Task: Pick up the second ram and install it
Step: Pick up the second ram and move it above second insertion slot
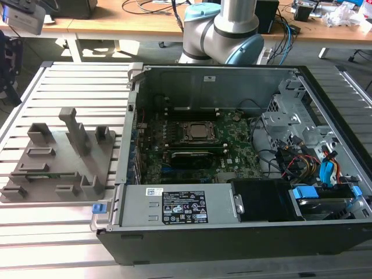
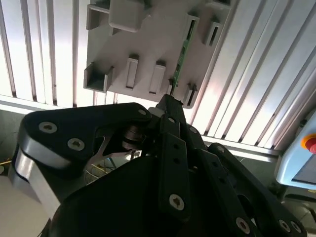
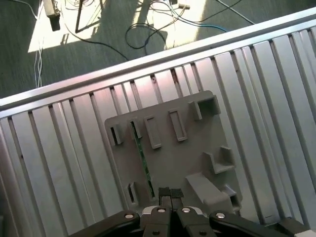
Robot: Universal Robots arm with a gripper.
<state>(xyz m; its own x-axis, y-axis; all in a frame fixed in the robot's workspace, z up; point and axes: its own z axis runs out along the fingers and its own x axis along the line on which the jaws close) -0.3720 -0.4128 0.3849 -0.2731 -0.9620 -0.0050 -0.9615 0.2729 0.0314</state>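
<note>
Gripper (image 3: 169,193) is hovering over the grey tray (image 3: 187,148), fingers (image 3: 164,191) pressed together and gripping nothing — the second ram (image 3: 142,158) is sitting on edge in a tray slot, its long axis running straight out from the tips.

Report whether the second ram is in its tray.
In: in the first wrist view the second ram stands on edge in a slot of the grey tray.
</note>
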